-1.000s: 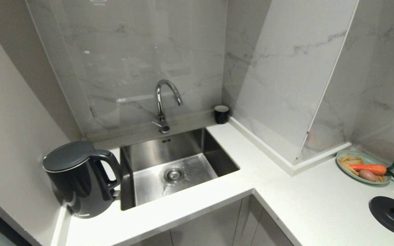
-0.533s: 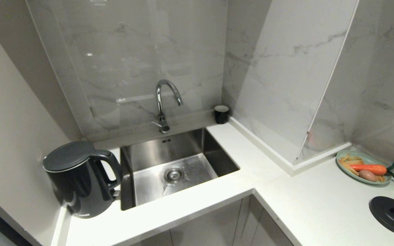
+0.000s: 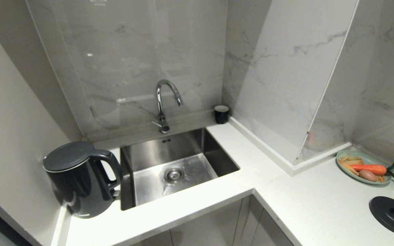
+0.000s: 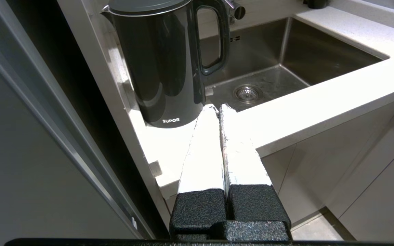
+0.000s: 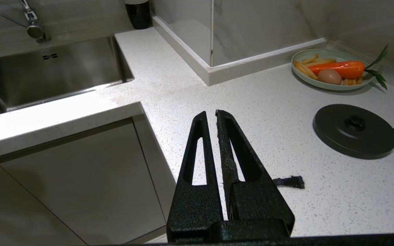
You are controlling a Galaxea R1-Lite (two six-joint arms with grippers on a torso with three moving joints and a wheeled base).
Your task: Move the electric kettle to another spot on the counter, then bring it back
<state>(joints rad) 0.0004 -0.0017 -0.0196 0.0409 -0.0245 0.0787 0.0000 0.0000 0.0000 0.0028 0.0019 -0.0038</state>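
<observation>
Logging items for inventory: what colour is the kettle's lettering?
White, on the electric kettle; clearest in the left wrist view.

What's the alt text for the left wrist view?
The left claw, its white-wrapped fingers shut, points at a tall glossy black electric kettle standing on the white speckled stone counter, short of it and empty. The kettle's loop handle faces the stainless steel sink beside it.

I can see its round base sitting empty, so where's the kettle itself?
In the head view the electric kettle stands upright on the counter at the far left, against the side wall, just left of the sink.
</observation>
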